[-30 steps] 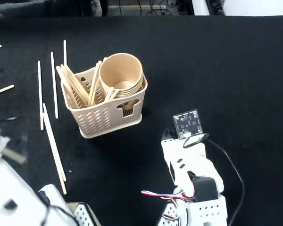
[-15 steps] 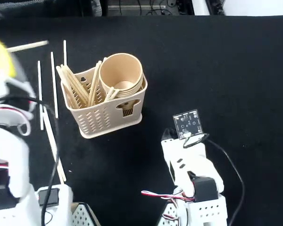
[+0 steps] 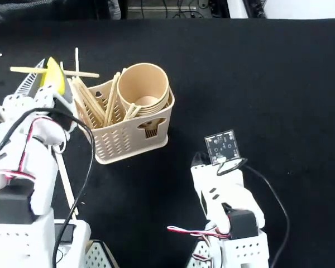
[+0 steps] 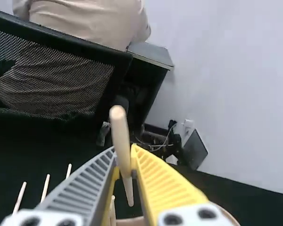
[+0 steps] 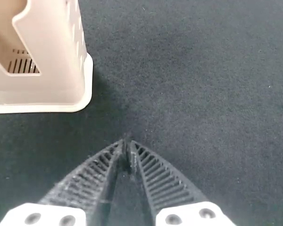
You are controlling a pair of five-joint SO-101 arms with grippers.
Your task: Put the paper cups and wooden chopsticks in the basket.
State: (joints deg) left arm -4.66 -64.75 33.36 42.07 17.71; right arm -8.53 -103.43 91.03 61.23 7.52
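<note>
Black cloth table [image 3: 257, 84], loose wooden chopsticks [image 3: 65, 178] beside the beige perforated plastic basket [image 3: 128, 134], tan paper cups [image 3: 144, 84] stacked inside, left gripper [image 4: 124, 157] clamped across one pale wooden chopstick [image 4: 120, 132] just beside the basket's rim, right gripper [image 5: 126, 149] closed on nothing, near the basket.

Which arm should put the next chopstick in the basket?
Left. The left pincer is shut on a chopstick right beside the basket. The right pincer is shut and empty, apart from the basket.
</note>
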